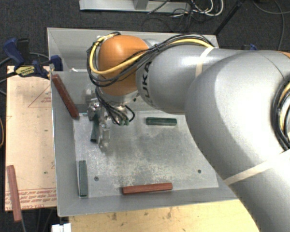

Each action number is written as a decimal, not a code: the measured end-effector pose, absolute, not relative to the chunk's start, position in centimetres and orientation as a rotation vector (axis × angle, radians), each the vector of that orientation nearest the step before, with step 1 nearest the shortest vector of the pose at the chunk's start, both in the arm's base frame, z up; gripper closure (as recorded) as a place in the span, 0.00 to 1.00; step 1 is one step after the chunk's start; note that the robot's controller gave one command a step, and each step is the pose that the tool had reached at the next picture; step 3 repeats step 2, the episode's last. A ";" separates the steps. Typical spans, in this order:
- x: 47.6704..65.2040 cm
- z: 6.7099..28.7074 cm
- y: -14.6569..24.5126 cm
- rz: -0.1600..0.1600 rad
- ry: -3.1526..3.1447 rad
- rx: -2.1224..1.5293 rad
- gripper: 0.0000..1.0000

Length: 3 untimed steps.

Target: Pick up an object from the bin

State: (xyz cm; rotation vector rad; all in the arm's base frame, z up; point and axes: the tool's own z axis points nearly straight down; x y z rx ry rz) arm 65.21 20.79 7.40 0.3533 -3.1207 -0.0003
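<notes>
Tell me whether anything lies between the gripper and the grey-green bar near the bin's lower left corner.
Nothing visible does. Only grey bin floor shows between the gripper and the grey-green bar; the red-brown bar by the near rim lies to the right of that path.

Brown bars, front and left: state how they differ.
The front bar lies flat on the floor of the bin; the left bar rests against the side wall. The front bar runs across the view; the left bar slants diagonally. Both are slim, reddish-brown sticks.
</notes>
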 end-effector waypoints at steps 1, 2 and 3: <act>65.3 7.8 20.9 -0.003 -3.123 0.354 1.00; 63.1 20.5 20.4 -0.005 -3.133 0.356 1.00; 63.1 20.5 20.4 -0.005 -3.133 0.356 1.00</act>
